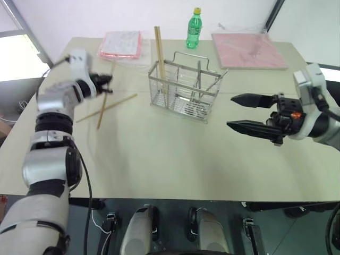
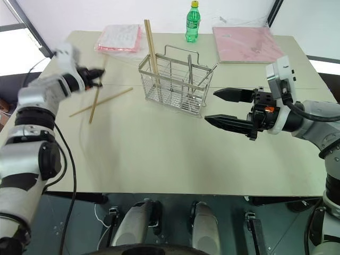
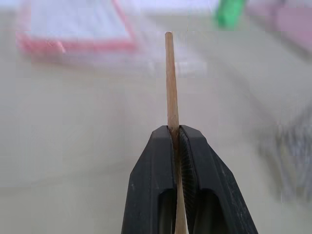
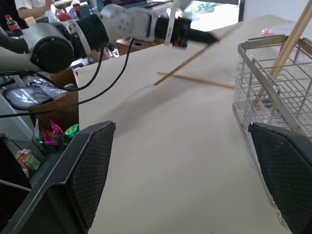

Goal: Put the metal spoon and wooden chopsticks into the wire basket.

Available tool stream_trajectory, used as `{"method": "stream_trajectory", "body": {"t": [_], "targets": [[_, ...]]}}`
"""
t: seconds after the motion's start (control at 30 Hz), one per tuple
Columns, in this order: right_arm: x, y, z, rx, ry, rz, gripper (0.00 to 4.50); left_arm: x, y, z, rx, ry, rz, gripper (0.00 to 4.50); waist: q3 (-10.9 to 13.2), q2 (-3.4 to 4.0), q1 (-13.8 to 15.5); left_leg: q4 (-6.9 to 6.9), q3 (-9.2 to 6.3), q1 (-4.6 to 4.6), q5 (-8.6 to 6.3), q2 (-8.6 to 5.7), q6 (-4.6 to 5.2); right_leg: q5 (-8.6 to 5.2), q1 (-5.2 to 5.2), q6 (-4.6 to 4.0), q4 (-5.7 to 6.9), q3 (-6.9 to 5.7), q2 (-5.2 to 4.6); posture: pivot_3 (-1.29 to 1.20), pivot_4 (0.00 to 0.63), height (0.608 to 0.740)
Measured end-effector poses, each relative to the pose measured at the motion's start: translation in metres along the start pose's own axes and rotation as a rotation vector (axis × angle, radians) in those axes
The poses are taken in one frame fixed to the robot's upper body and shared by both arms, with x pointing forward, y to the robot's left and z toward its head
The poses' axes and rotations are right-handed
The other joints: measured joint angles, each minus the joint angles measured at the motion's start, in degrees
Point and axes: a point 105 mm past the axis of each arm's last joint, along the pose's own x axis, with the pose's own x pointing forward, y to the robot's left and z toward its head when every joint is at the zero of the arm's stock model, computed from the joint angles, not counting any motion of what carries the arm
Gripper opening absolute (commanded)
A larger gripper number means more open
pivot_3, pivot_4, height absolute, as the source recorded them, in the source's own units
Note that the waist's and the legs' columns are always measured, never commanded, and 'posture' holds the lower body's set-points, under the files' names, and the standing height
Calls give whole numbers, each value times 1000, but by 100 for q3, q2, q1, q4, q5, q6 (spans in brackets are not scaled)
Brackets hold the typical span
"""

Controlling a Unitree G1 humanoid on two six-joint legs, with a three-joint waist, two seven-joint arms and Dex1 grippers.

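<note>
Left wrist view: a single wooden chopstick (image 3: 171,83) is seen pinched between the closed black fingers of the left gripper (image 3: 177,141), its tip standing out well past them. From the head views the same stick is seen held clear of the table (image 1: 175,159) at the far left, hanging down from the grip, while another chopstick (image 1: 109,107) lies flat on the tabletop just beside it. Two more sticks (image 1: 158,48) already lean upright in the near-left corner of the wire basket (image 1: 183,90), and the metal spoon (image 1: 200,79) appears to stand in a middle compartment, though this is hard to confirm through the wires. The right gripper (image 1: 241,112) is held wide open and empty, to the right of the basket. The step in hand is judged to be the carrying of a picked chopstick; next it must be swung over the basket, turned upright above a compartment and released there.
</note>
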Motion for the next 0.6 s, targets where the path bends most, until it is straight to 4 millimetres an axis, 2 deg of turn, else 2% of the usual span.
{"method": "stream_trajectory", "body": {"t": [0.03, 0.1, 0.17, 0.2, 0.33, 0.5, 0.6], "targets": [[1, -2, 0, 6, -17, -9, 4500, 3, -1, 30, -97, -132, 55, 80, 4, -21, -2, 0, -2, 0, 0, 1, 0, 1, 1, 1, 0, 0, 0, 0, 150, 699], [4, -5, 2, 17, -48, -24, 4500, 2, -5, 72, -208, -304, 107, 80, -1, -29, -11, -1, 3, 7, -1, -3, 1, 2, 10, 3, -1, 1, -2, 0, 150, 699], [6, -8, 4, 36, -78, -43, 4500, -1, -12, 102, -287, -443, 136, 80, -1, -29, -12, -4, 7, 23, -1, -5, 1, 4, 27, 7, -2, 1, -3, 0, 150, 699], [7, -8, 3, 48, -86, -46, 4500, 1, -20, 108, -304, -481, 135, 80, -1, -29, 1, -4, 6, 25, -1, -5, 1, 4, 32, 7, -3, -1, -3, 0, 150, 699], [10, -4, 3, 55, -93, -44, 4500, 16, -52, 105, -337, -504, 86, 80, -2, -32, 12, 1, 1, 24, -2, -9, 3, 6, 42, 10, -11, -7, -2, 0, 150, 699], [6, -5, 2, 67, -101, -87, 4500, 38, -99, 83, -371, -440, -12, 80, -2, -33, -7, -1, 3, 23, -4, -9, 7, 6, 40, 11, -14, -7, -1, 0, 150, 699], [4, -4, 1, 75, -109, -105, 4500, 45, -117, 70, -349, -404, -47, 80, -2, -32, -28, -3, 5, 23, -4, -7, 7, 6, 36, 11, -13, -6, 2, 0, 150, 699]]}}
